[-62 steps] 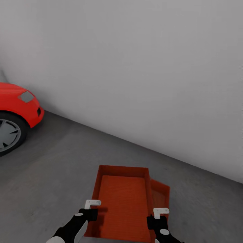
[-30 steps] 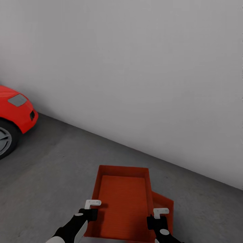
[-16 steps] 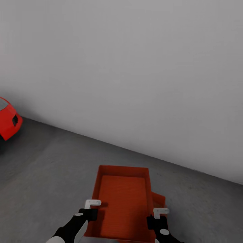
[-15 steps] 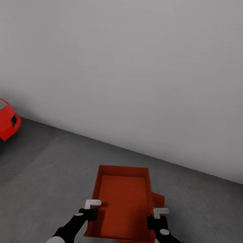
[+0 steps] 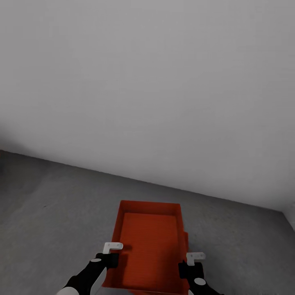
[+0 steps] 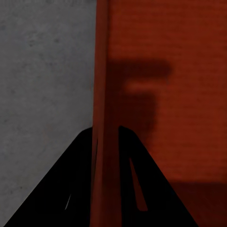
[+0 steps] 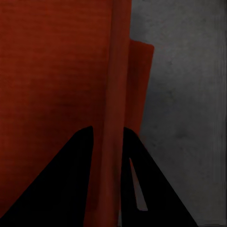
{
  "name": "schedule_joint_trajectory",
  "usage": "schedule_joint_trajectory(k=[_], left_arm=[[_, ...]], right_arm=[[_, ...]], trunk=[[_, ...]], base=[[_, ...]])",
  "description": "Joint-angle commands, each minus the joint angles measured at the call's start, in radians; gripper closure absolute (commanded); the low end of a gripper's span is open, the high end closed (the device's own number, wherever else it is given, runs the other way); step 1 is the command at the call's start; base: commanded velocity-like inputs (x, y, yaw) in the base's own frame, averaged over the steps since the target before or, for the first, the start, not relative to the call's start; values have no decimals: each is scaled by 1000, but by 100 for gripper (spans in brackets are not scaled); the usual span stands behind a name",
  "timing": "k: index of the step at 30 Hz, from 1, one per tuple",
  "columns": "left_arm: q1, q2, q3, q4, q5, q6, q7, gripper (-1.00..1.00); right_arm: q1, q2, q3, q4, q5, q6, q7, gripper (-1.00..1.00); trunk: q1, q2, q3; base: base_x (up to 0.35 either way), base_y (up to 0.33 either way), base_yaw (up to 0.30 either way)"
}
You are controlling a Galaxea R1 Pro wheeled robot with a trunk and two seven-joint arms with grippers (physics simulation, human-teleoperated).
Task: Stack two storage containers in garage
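Observation:
In the head view I hold an orange-red storage container level in front of me, above the grey concrete floor of the garage. My left gripper is shut on its left wall, and my right gripper is shut on its right wall. In the wrist views each wall runs between the dark fingers of the left gripper and the right gripper. A sliver of the second storage container peeks out lower down, past the held one's right side.
A plain white wall stands close ahead, meeting the floor just beyond the held bin. A room corner shows at the far right. Bare concrete lies to the left and right of the bin.
The whole view has swung to the right: the red car has slid out past the left edge. Less of the lower container shows beside the held one. Both grippers keep their hold.

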Motion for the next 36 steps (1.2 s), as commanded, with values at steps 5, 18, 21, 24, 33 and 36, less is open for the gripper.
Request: schedule_joint_trajectory(k=[5, 18, 21, 24, 33, 36], left_arm=[[-1, 2, -5, -6, 15, 6, 3, 100], [-1, 2, -5, -5, 15, 6, 3, 100], [-1, 2, -5, -5, 15, 6, 3, 100], [-1, 2, -5, -5, 15, 6, 3, 100], [-1, 2, -5, -4, 15, 8, 2, 100], [-1, 2, -5, -5, 15, 9, 2, 100]], right_arm=[[-1, -4, 10, 61, -15, -2, -2, 100], [-1, -4, 11, 61, -15, -2, -2, 100], [-1, -4, 10, 61, -15, -2, -2, 100], [-1, -4, 11, 61, -15, -2, -2, 100], [-1, -5, 11, 61, -15, -2, -2, 100], [-1, -5, 11, 61, -15, -2, -2, 100]], trunk=[[0, -1, -1], [0, -1, -1], [0, -1, -1], [0, -1, -1], [0, -1, -1], [0, -1, -1]], base=[[0, 0, -242], [0, 0, -234], [0, 0, -225], [0, 0, -225], [17, 51, -133], [102, 274, -3]])
